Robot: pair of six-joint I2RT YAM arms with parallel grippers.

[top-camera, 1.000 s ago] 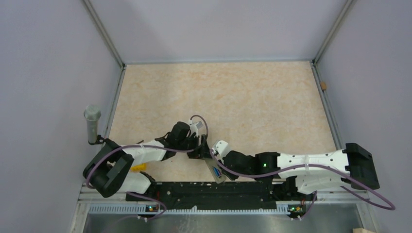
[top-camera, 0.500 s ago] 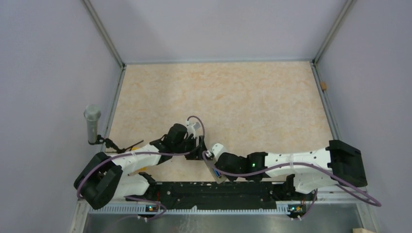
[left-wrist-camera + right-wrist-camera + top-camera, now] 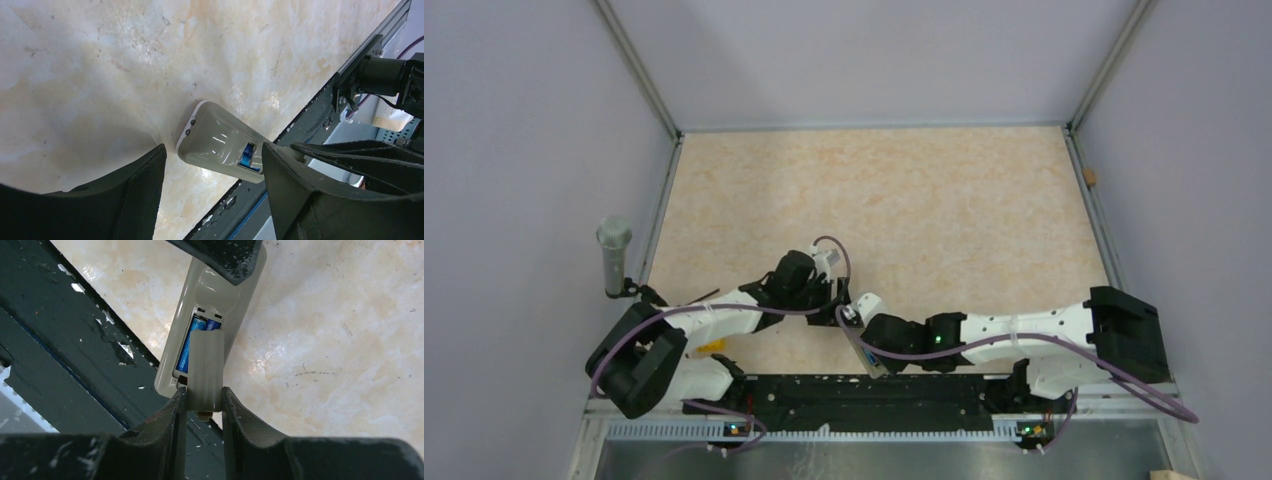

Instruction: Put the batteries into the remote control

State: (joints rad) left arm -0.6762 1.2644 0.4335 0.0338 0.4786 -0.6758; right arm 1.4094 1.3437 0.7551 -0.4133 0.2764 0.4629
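Remote control (image 3: 216, 300), slim grey-backed plastic: cells in, lid not yet shut
Right pincer (image 3: 204, 391) clamps the small grey plastic cover piece (image 3: 205, 365) half over two blue cylindrical batteries (image 3: 192, 340) seated in their bay. The left pincer (image 3: 212, 149) is spread wide astride the remote's twelve-o'clock end. Mottled beige tabletop (image 3: 874, 190), remote at its six o'clock; pale lilac walls (image 3: 874, 60).

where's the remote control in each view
top external: remote control low centre, at the near edge
left wrist: mid-frame, grey back up
right wrist: upper centre, batteries showing above the grey cover
shared landmark: black rail alongside it
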